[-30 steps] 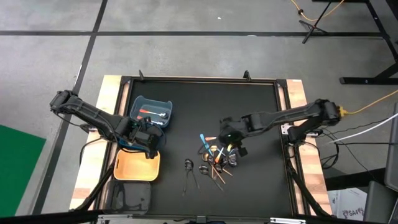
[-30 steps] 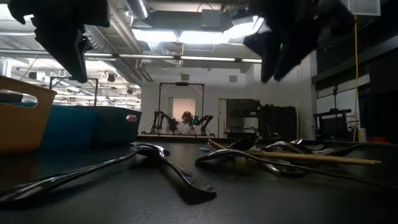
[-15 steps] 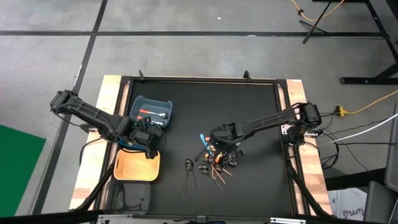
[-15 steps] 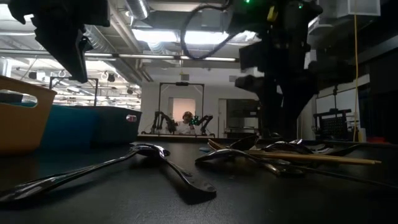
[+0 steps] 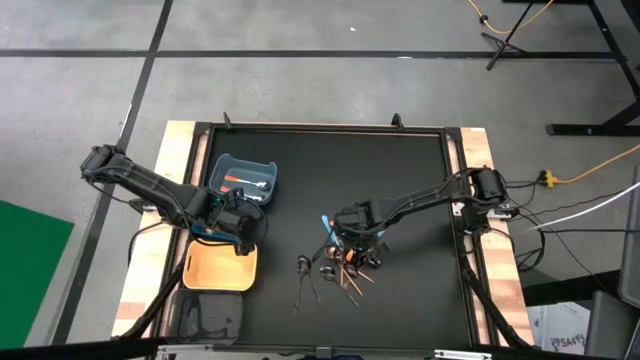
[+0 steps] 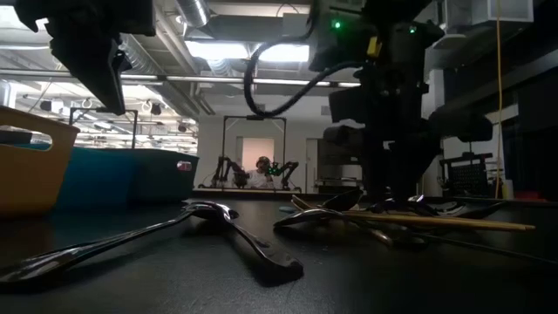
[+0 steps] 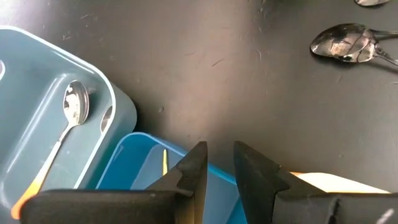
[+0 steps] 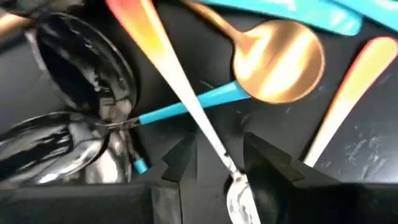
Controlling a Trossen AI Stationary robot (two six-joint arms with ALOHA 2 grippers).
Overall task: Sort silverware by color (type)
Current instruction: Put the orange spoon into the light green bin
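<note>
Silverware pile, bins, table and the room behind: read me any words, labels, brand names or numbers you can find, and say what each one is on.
No readable text in any view.
The silverware pile has no markings.
The grey-blue bin and the yellow bin show no labels.
The back room in the low view has nothing legible.

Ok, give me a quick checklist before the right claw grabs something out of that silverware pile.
1. Right claw down over the silverware pile: ok.
2. Fingers apart: ok.
3. Orange-handled utensil runs between them: ok.
4. Only one piece in the gap: cannot tell; a light blue handle and gold spoon crowd in.
5. Left claw clear, parked by the blue bin: ok.
6. Blue bin holds an orange-handled spoon: ok.
</note>
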